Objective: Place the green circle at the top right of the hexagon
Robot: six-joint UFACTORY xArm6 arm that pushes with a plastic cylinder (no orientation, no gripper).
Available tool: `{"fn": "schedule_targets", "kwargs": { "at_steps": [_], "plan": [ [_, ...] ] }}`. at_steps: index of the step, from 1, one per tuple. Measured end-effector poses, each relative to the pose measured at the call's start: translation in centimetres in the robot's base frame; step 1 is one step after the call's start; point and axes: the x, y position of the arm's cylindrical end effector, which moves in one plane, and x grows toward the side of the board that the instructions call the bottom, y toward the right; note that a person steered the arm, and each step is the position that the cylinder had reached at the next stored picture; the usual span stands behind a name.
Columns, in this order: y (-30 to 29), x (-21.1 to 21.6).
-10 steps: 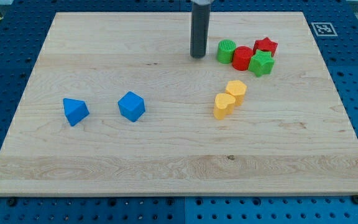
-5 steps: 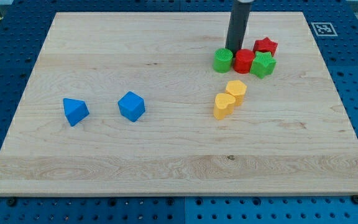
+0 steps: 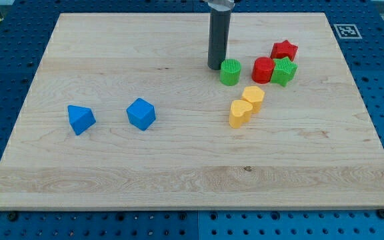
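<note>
one high, tilted view over board (image 3: 179,167)

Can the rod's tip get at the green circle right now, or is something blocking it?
Probably yes. My tip sits just off the green circle, at its upper left, with nothing between them. The red cylinder stands apart to the view's right and the two yellow blocks lie below, so neither blocks the approach.

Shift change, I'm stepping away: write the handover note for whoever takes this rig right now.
My tip is on the board, just to the view's upper left of the green circle, about touching it.
The green circle stands apart from the red circle, to that block's left.
The yellow hexagon sits below and right of the green circle, against the yellow heart.
Done: green circle separated from the red-green cluster.
Left: push it round to the hexagon's top right.
</note>
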Motion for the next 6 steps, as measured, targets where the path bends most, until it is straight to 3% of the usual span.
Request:
{"fn": "schedule_targets", "kwargs": {
  "at_steps": [2, 4, 6],
  "plan": [
    [1.4, 1.7],
    [4.8, 6.3],
    [1.5, 3.9]
  ]
}}
